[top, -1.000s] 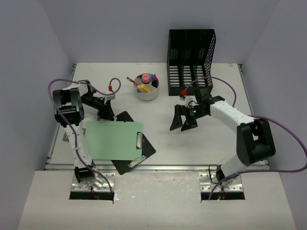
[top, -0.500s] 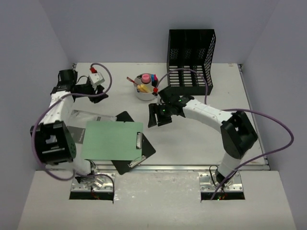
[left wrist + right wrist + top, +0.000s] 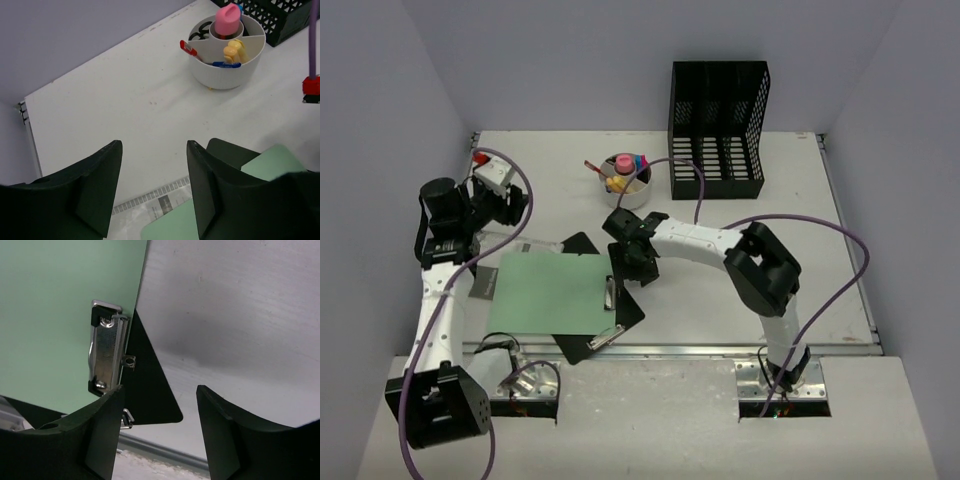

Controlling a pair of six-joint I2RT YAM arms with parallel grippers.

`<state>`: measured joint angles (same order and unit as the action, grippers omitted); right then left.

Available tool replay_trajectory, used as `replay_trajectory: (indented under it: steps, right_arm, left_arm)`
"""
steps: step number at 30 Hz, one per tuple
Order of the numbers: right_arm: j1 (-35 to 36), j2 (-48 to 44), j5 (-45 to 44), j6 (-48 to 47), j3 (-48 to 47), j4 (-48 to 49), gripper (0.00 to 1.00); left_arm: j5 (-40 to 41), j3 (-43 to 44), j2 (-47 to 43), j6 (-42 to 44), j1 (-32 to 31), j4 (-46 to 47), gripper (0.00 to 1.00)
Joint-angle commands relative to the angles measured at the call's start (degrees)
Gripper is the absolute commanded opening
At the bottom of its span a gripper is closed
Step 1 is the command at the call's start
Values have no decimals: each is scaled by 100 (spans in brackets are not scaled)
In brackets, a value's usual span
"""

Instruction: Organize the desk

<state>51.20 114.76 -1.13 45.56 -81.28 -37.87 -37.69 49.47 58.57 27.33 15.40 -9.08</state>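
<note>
White table [image 3: 750,290] lies beneath the right hand [image 3: 159,397], half open and empty above the green clipboard [image 3: 60,290] near its right edge; left hand [image 3: 154,150] likewise, near the far-left corner.

A pale green, flat rectangular clipboard [image 3: 552,293] has a silver metal spring clip [image 3: 106,347] on its right edge. It lies on top of a flat black clipboard [image 3: 628,312], which juts out askew past the green one's right, far and near sides. A white printed paper sheet [image 3: 160,202] pokes out from under its far left corner. Beyond the green clipboard, well apart, stands a round white divided cup [image 3: 626,184] holding a pink-topped item [image 3: 227,19], yellow pieces and pens. Farther beyond and to the right stands a tall black mesh file rack [image 3: 717,118].
</note>
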Motion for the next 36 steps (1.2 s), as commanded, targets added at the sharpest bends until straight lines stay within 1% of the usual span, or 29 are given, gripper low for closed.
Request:
replay_trajectory:
  steps: [1,8,12,17,24,29,33,35,36]
  right_arm:
    - [127,213,-230,313,-493,-142,60]
    - [250,486,-195,340,-688,-116,60]
    - [320,451,-134,278,-688,-37,60]
    - [426,591,-63,304,-811,-28,64]
    - [479,934,51,427,-1223,-98,64]
    - [505,1144,-89,471,-1268,-177,63]
    - [496,1259,-230,471,-1224,-195,61]
    - [496,1303,-309,427,-1207,-195,57]
    - [496,1321,-344,410,-1206,-195,53]
  left_arm:
    - [131,-349,-459,-518,42,469,52]
    - [43,-904,-1022,-431,42,565,53]
    - [-1,-1062,-1014,-509,42,636,53]
    - [-19,-1124,-935,-624,42,759,53]
    - [-19,-1265,-979,-615,42,768,54]
    - [-10,-1291,-979,-615,34,811,54]
    - [-19,-1309,-926,-641,42,811,54]
    - [-19,-1326,-900,-642,42,968,54]
    - [-10,-1326,-891,-650,42,1022,54]
